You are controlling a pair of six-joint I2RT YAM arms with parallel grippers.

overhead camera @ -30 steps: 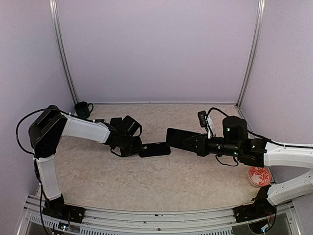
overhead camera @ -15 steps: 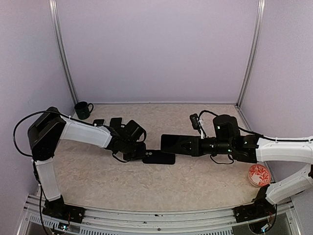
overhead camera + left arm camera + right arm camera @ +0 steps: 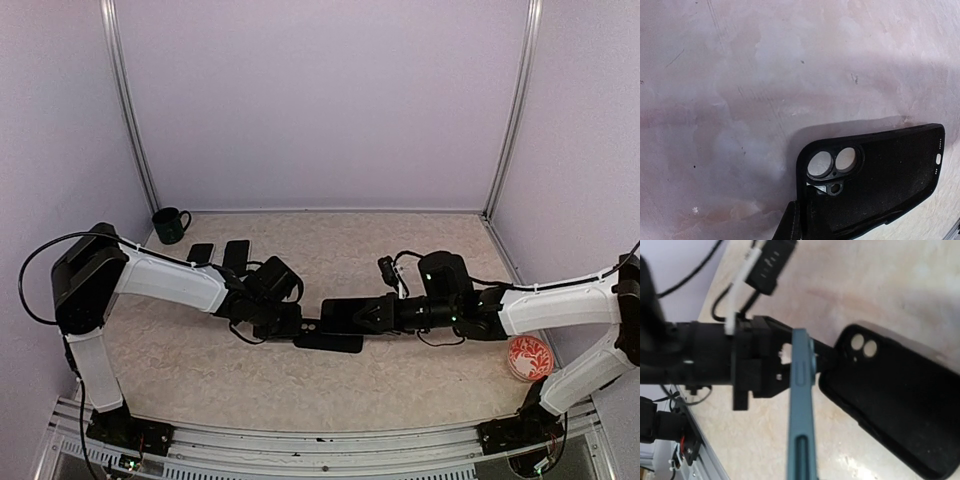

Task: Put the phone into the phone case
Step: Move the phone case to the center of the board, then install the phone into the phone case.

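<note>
The black phone case [image 3: 335, 342] lies low over the table at the middle, its open side up. In the left wrist view the case [image 3: 885, 182] shows its inside and the two round camera holes. My left gripper [image 3: 288, 324] is shut on the camera end of the case, one finger [image 3: 790, 225] outside its edge. The phone [image 3: 348, 313] is held just above the case's right part, my right gripper [image 3: 374, 314] shut on it. In the right wrist view the phone [image 3: 802, 405] appears edge-on and blue, with the case [image 3: 900, 400] to its right.
A dark green mug [image 3: 170, 223] stands at the back left corner. Two small black flat things [image 3: 201, 252] [image 3: 236, 250] lie behind the left arm. A red-patterned dish [image 3: 529, 358] sits at the right, near the right arm's elbow.
Both arms have come nearer and toward each other. The case has stayed low over the table. The phone has moved left and down until it overlaps the case.
</note>
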